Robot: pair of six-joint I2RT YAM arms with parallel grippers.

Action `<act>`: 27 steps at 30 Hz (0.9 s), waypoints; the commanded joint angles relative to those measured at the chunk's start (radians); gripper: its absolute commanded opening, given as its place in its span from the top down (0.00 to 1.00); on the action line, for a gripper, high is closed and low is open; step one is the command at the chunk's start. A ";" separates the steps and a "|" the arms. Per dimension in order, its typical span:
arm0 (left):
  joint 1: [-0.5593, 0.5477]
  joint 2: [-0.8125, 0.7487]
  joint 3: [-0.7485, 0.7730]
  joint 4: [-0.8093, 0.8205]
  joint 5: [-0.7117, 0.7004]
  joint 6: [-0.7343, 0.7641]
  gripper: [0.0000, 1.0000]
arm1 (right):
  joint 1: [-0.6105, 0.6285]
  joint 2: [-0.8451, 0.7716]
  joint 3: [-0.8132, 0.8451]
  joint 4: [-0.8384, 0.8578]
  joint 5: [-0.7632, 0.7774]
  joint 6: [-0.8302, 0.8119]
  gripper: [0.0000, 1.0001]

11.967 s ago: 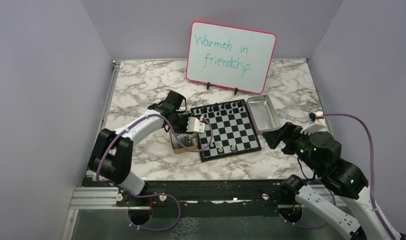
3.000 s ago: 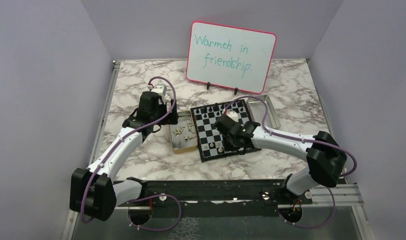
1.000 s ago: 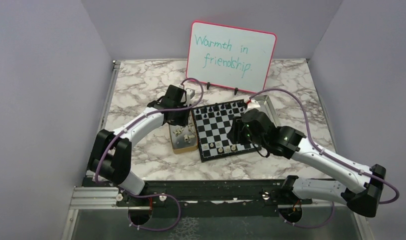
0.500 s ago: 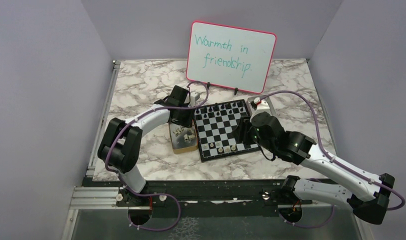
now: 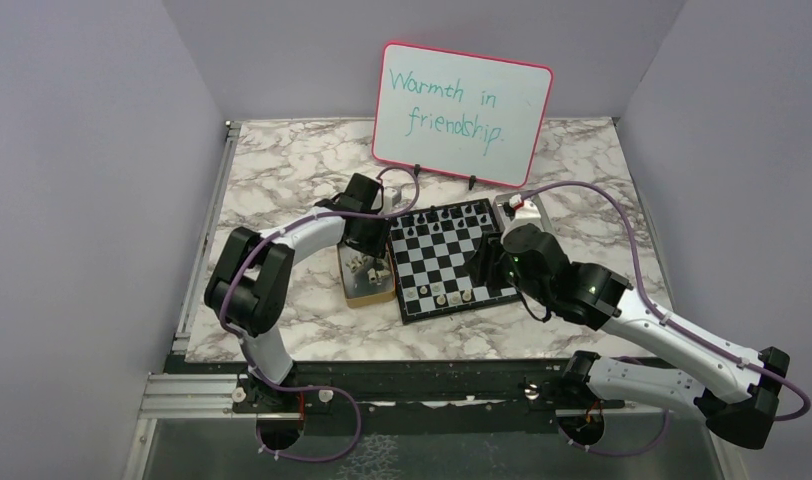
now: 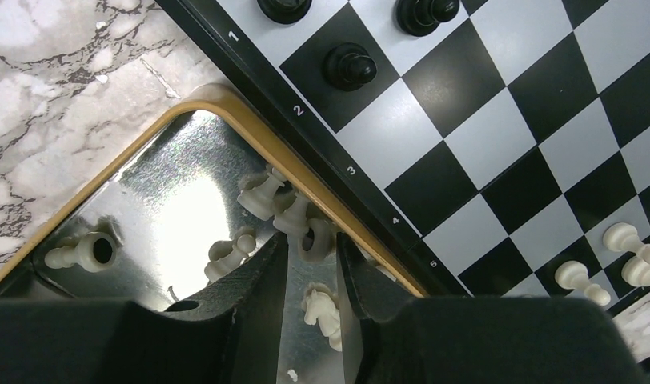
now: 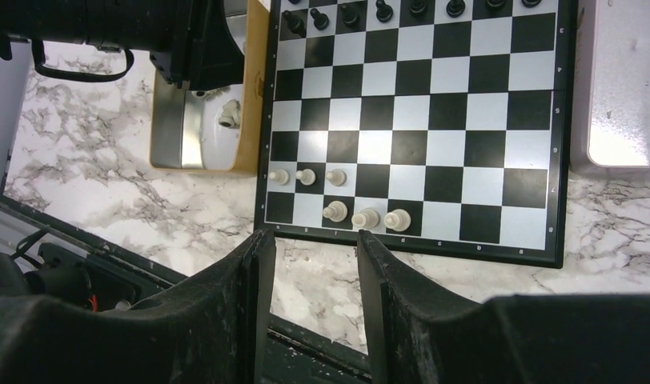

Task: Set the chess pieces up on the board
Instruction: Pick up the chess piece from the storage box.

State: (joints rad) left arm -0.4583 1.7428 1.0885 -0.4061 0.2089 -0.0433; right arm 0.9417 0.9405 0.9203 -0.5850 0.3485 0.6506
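Observation:
The board (image 5: 450, 258) lies mid-table with black chess pieces (image 7: 350, 14) along its far rows. Several cream ones (image 7: 365, 218) stand at its near left corner. More cream pieces lie loose in the tan box (image 5: 372, 297) beside the board's left edge. My left gripper (image 6: 310, 240) hangs low inside that box, nearly closed. A toppled cream piece with a hollow base (image 6: 318, 242) sits between its fingertips, and a cream knight (image 6: 322, 308) lies further back between the fingers. My right gripper (image 7: 314, 236) is open and empty, above the board's near edge.
A silver metal tray (image 7: 626, 80) sits against the board's right side. A pink-framed whiteboard (image 5: 462, 112) stands behind the board. The left gripper body (image 7: 186, 40) overhangs the box. The table's near rail (image 7: 66, 272) lies well to the near side of the right fingers.
Over the last second the right arm shifted slightly over the board towards its right side, then held still. The left arm's elbow swung inward while its gripper stayed over the box.

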 commanded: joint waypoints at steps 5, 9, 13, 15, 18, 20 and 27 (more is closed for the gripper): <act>0.000 0.022 0.031 -0.007 -0.008 0.007 0.78 | 0.005 -0.023 -0.018 0.026 0.020 0.015 0.53; 0.000 -0.001 0.033 -0.051 -0.033 -0.017 0.82 | 0.005 -0.025 -0.018 0.019 0.018 0.014 0.53; 0.000 -0.036 0.022 -0.083 -0.042 -0.036 0.89 | 0.005 -0.030 -0.023 0.020 0.018 0.012 0.53; 0.000 -0.059 0.014 -0.090 -0.037 -0.043 0.93 | 0.006 -0.027 -0.026 0.025 0.010 0.010 0.53; 0.000 -0.093 0.012 -0.103 -0.031 -0.059 0.96 | 0.006 -0.017 -0.023 0.035 -0.004 0.009 0.52; 0.000 -0.115 0.017 -0.119 -0.034 -0.074 0.96 | 0.005 -0.012 -0.022 0.043 -0.009 0.007 0.53; 0.016 -0.208 0.040 -0.171 0.037 -0.173 0.96 | 0.006 0.001 -0.052 0.191 -0.050 -0.177 0.52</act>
State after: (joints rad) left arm -0.4572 1.6119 1.0992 -0.5343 0.1913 -0.1390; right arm 0.9417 0.9314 0.8944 -0.5308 0.3386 0.6132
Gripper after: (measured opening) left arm 0.208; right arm 0.474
